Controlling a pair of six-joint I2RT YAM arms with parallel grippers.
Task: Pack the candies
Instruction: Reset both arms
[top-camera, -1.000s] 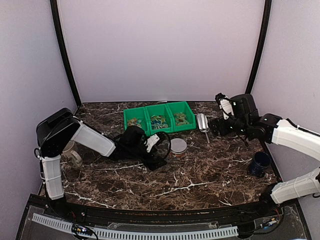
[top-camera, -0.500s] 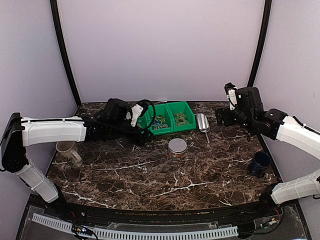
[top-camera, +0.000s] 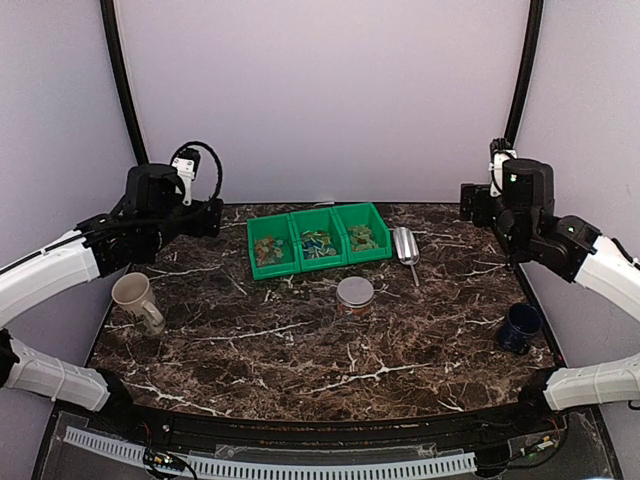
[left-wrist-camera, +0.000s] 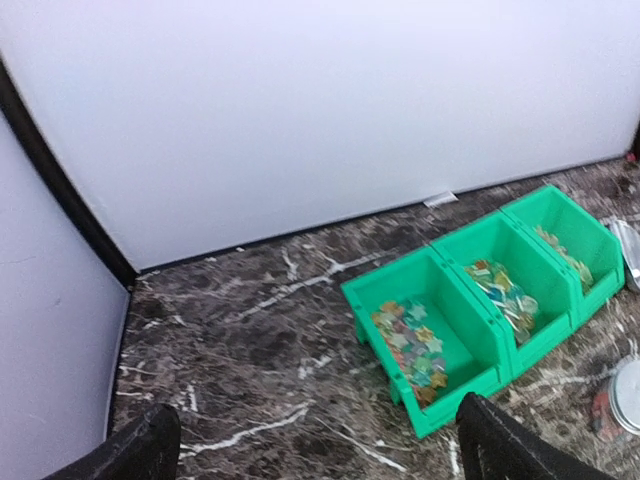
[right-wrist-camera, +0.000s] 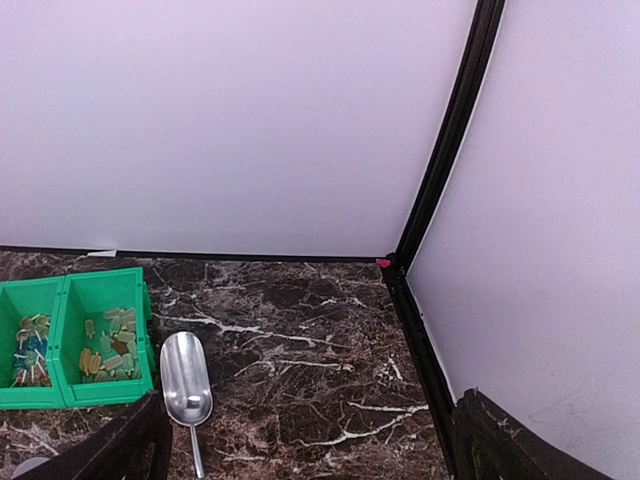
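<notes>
While both arms have pulled up and back since a moment ago, the left one away from the tin (top-camera: 354, 293), the left gripper (left-wrist-camera: 318, 445) and right gripper (right-wrist-camera: 315, 440) hang with jaws wide apart, holding nothing. The candies (left-wrist-camera: 410, 345) lie in the three compartments of the bin (left-wrist-camera: 452, 398). The tin's label is too small to read.

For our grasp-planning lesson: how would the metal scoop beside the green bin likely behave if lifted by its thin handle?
The scoop looks like shiny metal, so probably stiff and rather slippery. Its wide bowl dwarfs the thin handle, so it may droop bowl-first. Its rounded back could rock when pushed.
</notes>
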